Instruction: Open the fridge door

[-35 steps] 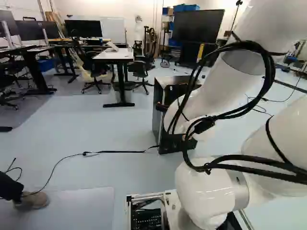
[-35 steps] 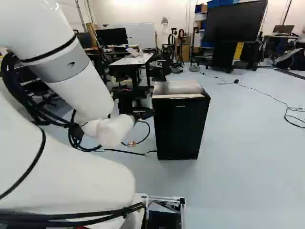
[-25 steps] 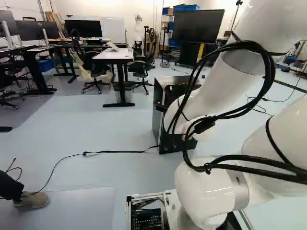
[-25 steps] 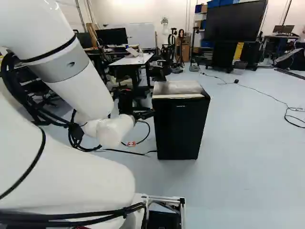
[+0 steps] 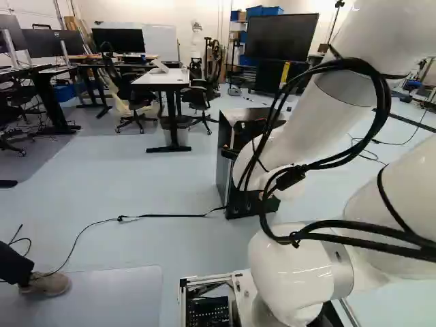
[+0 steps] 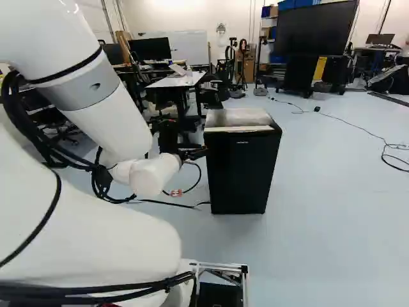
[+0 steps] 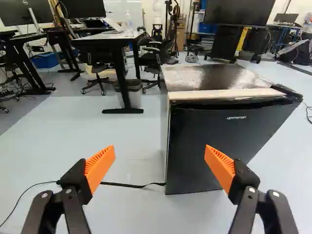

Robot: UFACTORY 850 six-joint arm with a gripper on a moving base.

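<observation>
The fridge door (image 7: 214, 146) is coloured black, the strip (image 7: 219, 94) at its twelve o'clock cream; the pads (image 7: 100, 168) are ribbed in orange, the floor (image 7: 63, 131) tinted pale blue.

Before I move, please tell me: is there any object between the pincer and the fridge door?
Nothing visible stands between the open pincer and the door. The black cord lies low on the floor, running to the foot of the fridge, so it seems out of the way.
</observation>
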